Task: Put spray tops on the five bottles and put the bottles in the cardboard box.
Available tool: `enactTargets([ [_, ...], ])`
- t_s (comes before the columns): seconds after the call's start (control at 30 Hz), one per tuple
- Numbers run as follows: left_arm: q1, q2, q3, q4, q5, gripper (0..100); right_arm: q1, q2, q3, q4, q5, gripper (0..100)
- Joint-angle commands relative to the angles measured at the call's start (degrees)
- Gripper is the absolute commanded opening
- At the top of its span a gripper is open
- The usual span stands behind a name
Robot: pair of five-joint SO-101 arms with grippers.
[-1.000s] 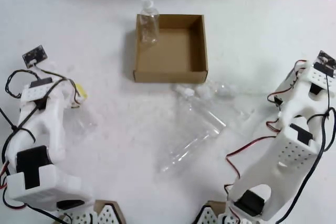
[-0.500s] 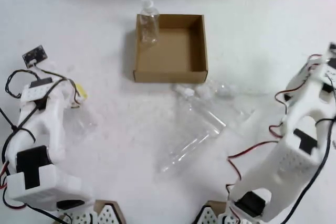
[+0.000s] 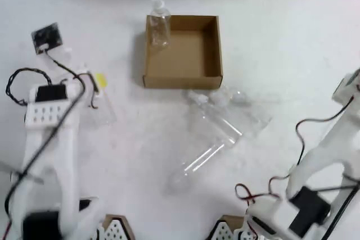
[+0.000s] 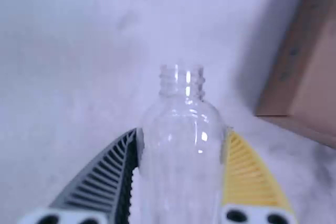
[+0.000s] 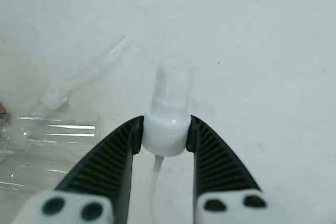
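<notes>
since the earlier frame the left arm (image 3: 53,133) has stretched forward, bringing the left gripper (image 4: 182,134) nearer the cardboard box (image 3: 183,80), off its front left corner. the right arm (image 3: 332,144) has swung farther out from the box's right side. the box and everything in and before it lie as they did.

the left gripper is clamped around one clear bare bottle (image 4: 181,93), whose threaded neck has no top and sticks out past the fingertips, with the box close beyond. the right gripper (image 5: 165,124) grips one white spray top (image 5: 168,98) by its collar, the thin tube hanging between the fingers.

in front of the box, about three clear lying bottles (image 3: 216,133) overlap; they are see-through, so the count is unsure. just before the box's front wall sit three loose spray tops (image 3: 218,98). at the box's far left corner stands one capped bottle (image 3: 159,23), upright, top fitted.
</notes>
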Motion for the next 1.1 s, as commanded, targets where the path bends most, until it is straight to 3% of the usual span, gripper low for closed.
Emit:
enactTargets([
  [0.0, 10.51, -17.63, -0.18, 2.02, -0.26, 2, 0.48, -10.07, 8.88, -4.70, 0.53, 1.7],
  [0.23, 26.07, -30.81, 9.58, -4.40, -0.53, 2, 0.48, -28.62, 28.92, -18.33, 0.53, 1.8],
  [0.5, 33.54, -48.04, 30.51, -22.59, -1.14, 2, -7.08, -46.20, 44.04, -38.90, 0.53, 1.8],
  [0.67, 36.88, -62.11, 40.35, -26.20, -13.10, 2, -17.63, -56.57, 51.69, -54.29, 0.00, 1.8],
  [0.87, 37.58, -74.33, 46.59, -26.55, -13.71, 2, -31.78, -70.37, 52.22, -65.01, -0.79, 1.8],
  [1.07, 37.58, -82.51, 52.22, -30.86, -13.98, 2, -47.52, -73.80, 46.42, -66.86, -7.03, 1.8],
])
